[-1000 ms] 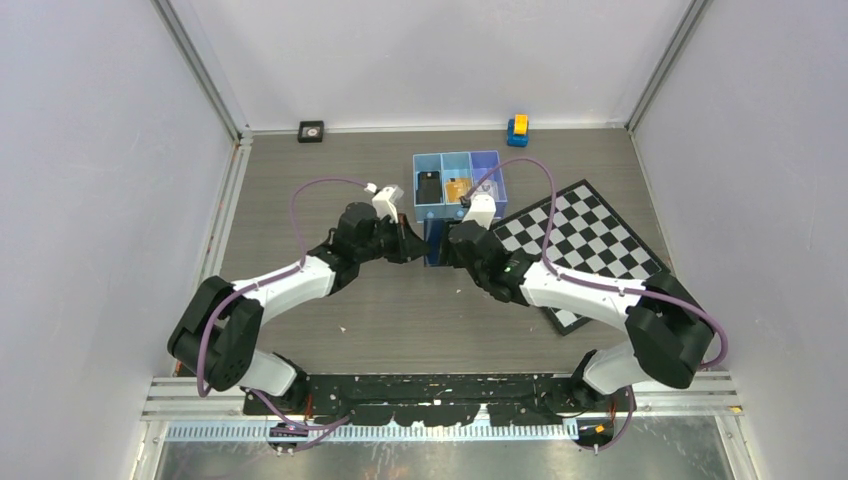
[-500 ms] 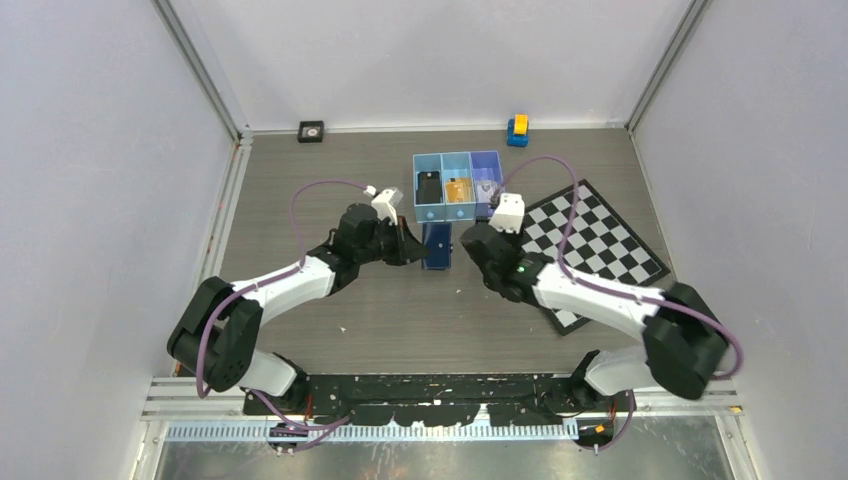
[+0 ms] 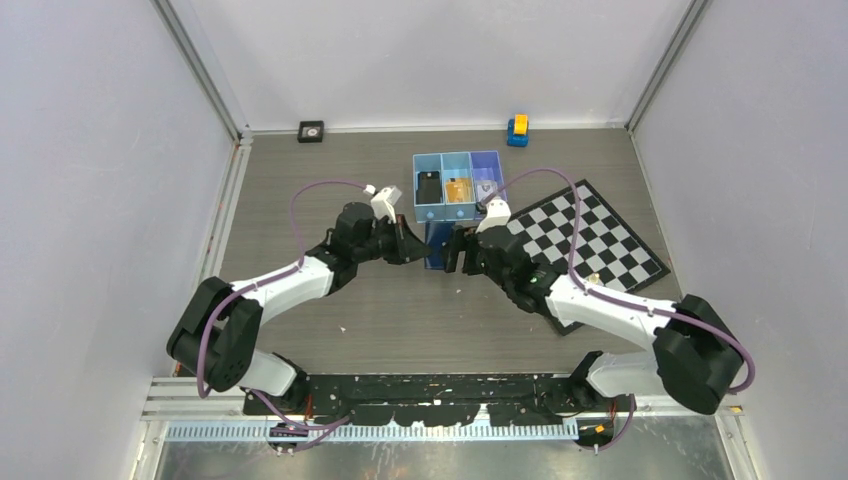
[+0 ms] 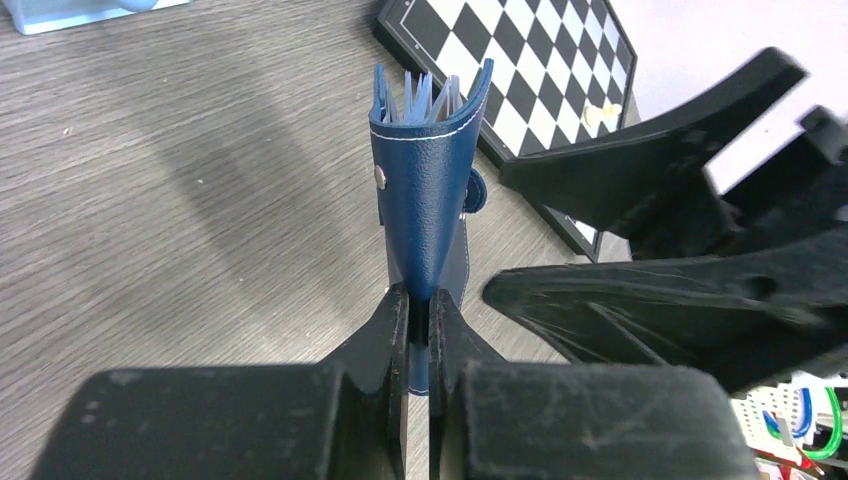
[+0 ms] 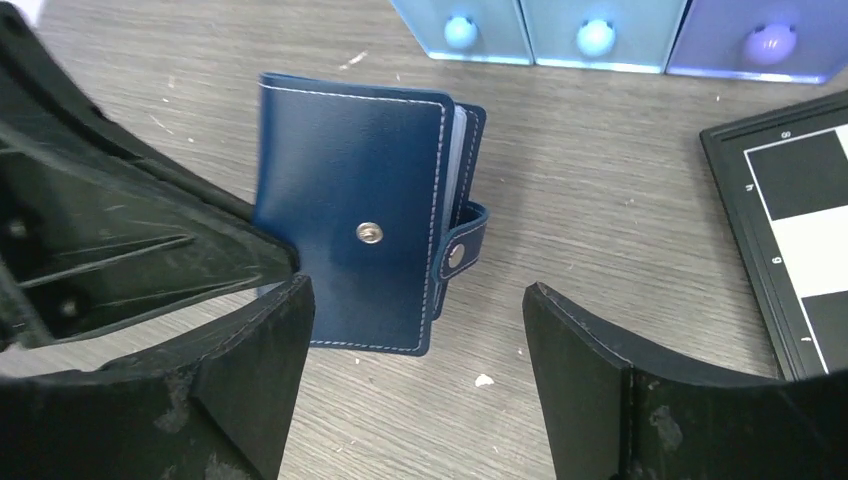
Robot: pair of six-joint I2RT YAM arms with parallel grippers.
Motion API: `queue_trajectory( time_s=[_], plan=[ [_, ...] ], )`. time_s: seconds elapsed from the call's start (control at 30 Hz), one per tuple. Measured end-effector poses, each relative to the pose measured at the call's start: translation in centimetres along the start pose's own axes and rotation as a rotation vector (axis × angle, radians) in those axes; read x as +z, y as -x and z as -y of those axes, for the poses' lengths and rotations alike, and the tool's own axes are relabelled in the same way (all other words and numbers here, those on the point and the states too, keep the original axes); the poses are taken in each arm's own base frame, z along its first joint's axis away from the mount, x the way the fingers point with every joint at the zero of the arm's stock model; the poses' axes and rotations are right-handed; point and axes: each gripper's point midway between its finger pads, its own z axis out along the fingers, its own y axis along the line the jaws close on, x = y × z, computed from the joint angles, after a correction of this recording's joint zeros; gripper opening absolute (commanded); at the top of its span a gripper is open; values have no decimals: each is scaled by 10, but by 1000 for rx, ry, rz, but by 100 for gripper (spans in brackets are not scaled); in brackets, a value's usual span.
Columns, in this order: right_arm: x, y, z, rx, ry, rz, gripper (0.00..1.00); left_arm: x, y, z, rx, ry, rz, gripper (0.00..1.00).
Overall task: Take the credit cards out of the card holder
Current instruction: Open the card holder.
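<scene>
The card holder (image 3: pixel 437 246) is held upright at the centre of the top view, just below the light-blue tray (image 3: pixel 440 213). It is pinched at its left edge by the left gripper (image 3: pixel 415 247), whose fingers are seen in the left wrist view closed tight on the navy cover (image 4: pixel 425 215). At the top of that view the covers are splayed apart and pale leaves are shown between them; whether these are cards cannot be told. The snap strap is seen undone in the right wrist view (image 5: pixel 355 250). The right gripper (image 3: pixel 455 255) is placed just right of the holder, jaws spread wide and holding nothing. An orange-gold card (image 3: pixel 458 189) is seen in the tray's middle compartment. A chessboard (image 3: pixel 590 240) is laid further right.
</scene>
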Motion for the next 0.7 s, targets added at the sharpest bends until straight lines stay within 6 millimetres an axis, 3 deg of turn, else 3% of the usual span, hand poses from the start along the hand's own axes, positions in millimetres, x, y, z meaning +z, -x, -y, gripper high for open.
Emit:
queue_trajectory(
  time_s=[0.13, 0.4, 0.57, 0.7],
  plan=[
    [7, -8, 11, 5, -58, -45, 69, -1, 0, 3, -14, -23, 1, 0],
    [16, 12, 65, 171, -190, -27, 61, -3, 5, 4, -47, -50, 12, 0],
    [16, 9, 55, 198, -139, -53, 63, -4, 6, 5, -50, -59, 16, 0],
    [16, 9, 43, 205, -75, -67, 72, -4, 6, 6, -52, -66, 14, 0]
  ],
)
